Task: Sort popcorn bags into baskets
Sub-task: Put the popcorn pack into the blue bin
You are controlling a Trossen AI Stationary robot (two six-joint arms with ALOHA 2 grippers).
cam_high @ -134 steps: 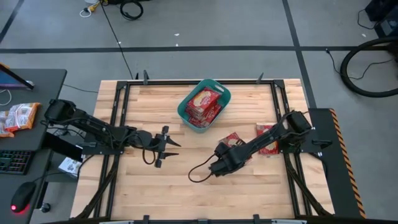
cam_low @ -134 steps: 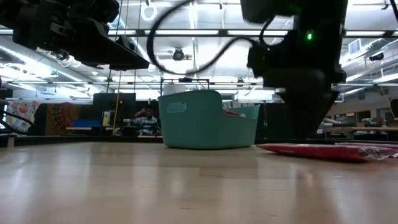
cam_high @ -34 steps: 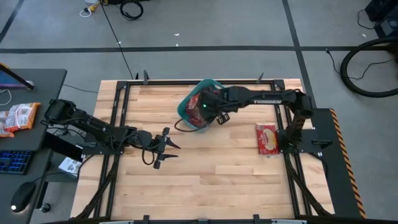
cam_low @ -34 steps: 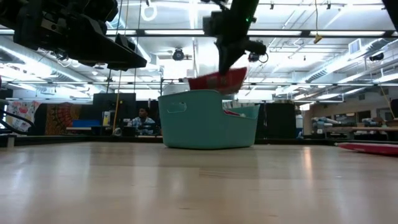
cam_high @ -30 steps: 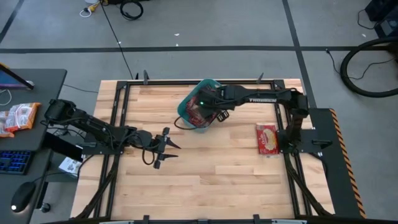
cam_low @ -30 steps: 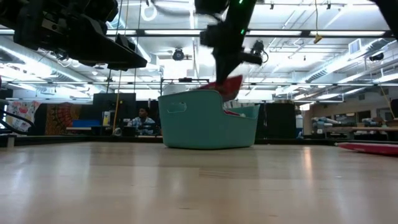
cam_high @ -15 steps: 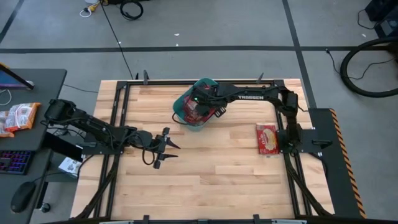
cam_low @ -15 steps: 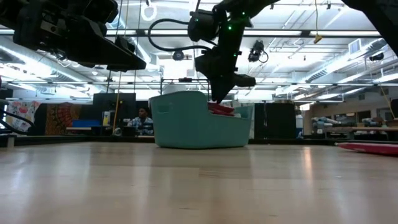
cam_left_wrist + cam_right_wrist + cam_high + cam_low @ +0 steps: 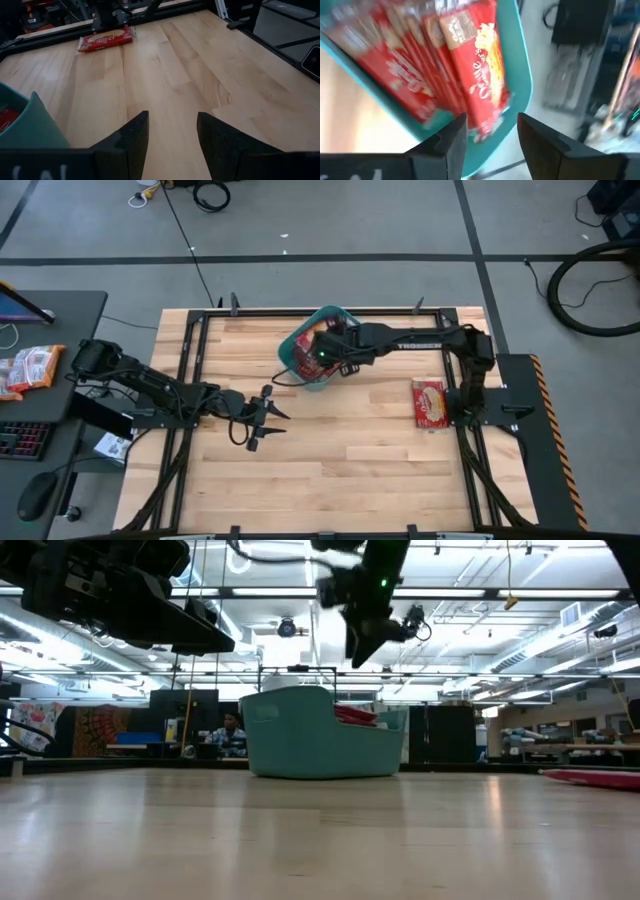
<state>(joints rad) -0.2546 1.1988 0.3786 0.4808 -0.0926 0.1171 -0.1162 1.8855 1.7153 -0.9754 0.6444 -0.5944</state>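
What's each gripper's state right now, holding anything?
Left gripper: jaws open, empty, hovering over the table.
Right gripper: jaws open, empty, above the basket of popcorn bags.

Only readable bit: "TROSSEN" in white letters along the right arm (image 9: 415,338), around 3 o'clock. Popcorn bag (image 9: 480,65) print too blurry.

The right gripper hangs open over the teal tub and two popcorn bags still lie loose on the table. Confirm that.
Not quite: only one popcorn bag lies loose on the table, near the right arm's base, as the high view shows. The rest holds: the right gripper hangs open over the teal tub.
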